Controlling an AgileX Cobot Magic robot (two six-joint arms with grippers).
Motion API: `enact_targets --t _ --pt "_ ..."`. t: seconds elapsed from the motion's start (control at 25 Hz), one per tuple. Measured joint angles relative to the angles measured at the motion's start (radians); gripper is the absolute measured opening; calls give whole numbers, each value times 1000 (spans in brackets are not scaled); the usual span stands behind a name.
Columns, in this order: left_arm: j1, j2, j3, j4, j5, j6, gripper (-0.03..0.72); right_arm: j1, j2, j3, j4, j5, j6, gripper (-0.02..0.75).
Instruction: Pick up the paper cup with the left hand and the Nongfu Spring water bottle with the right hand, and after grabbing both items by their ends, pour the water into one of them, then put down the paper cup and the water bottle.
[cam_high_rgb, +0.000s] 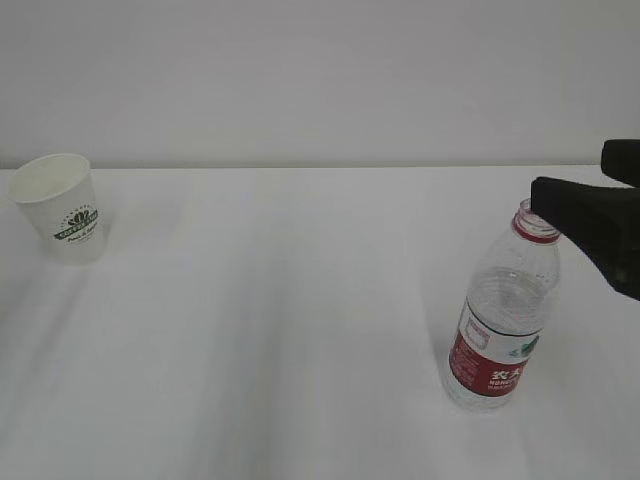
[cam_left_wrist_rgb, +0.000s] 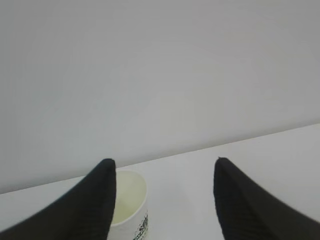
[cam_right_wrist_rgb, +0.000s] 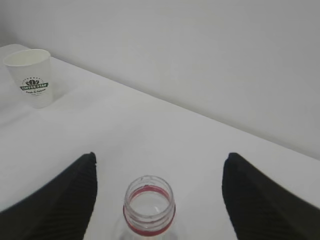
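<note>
The white paper cup (cam_high_rgb: 60, 205) with a green logo stands upright at the table's far left. In the left wrist view my left gripper (cam_left_wrist_rgb: 164, 162) is open, and the cup (cam_left_wrist_rgb: 131, 200) sits low between the fingers, partly hidden behind the left finger (cam_left_wrist_rgb: 90, 205). This gripper is out of the exterior view. The uncapped Nongfu Spring water bottle (cam_high_rgb: 505, 320) stands upright at the right. My right gripper (cam_high_rgb: 568, 170) hovers open at its neck. Its fingers (cam_right_wrist_rgb: 60, 200) stand wide on either side of the bottle mouth (cam_right_wrist_rgb: 149, 205) without touching it. I cannot make out the water level.
The white table (cam_high_rgb: 300, 300) runs back to a plain white wall. The right wrist view also shows the cup (cam_right_wrist_rgb: 31, 75) far off at upper left. Nothing else stands between cup and bottle.
</note>
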Motion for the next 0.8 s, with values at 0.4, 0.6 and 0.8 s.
enact_targets --t 0.4,0.6,0.8 --pt "0 21 0 0 -4 0 451 0 4 50 -2 -2 2 587" --pt "0 77 0 0 -30 0 451 0 4 65 -5 -2 2 587" --pt "0 118 0 0 -93 0 451 0 21 82 -5 -2 2 587"
